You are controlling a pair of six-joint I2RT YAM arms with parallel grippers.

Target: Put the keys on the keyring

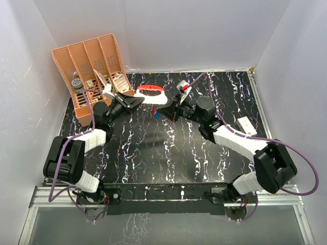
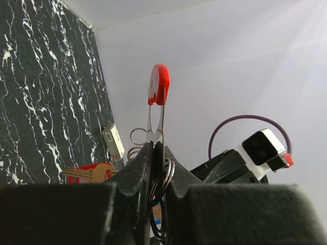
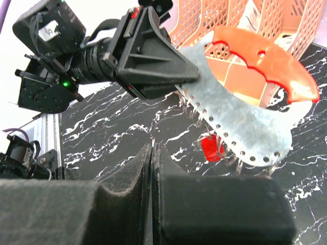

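Note:
The keyring is a flat whitish-grey perforated tag (image 3: 240, 117) with a red loop (image 3: 260, 56) on its far edge. My left gripper (image 1: 138, 101) is shut on the tag's near end and holds it above the table. In the left wrist view the tag shows edge-on between the pads, with the red loop (image 2: 159, 84) at its top. Thin metal rings (image 2: 166, 178) also sit between those jaws. The red key (image 3: 211, 148) hangs under the tag. My right gripper (image 3: 154, 148) is shut just beside it, a thin blue sliver between its pads. The blue key (image 1: 157, 116) shows at those fingertips.
An orange slotted rack (image 1: 94, 64) with small items stands at the back left, right behind the left gripper. A small white box (image 1: 246, 126) lies on the black marbled table (image 1: 153, 153) by the right forearm. White walls close in on three sides.

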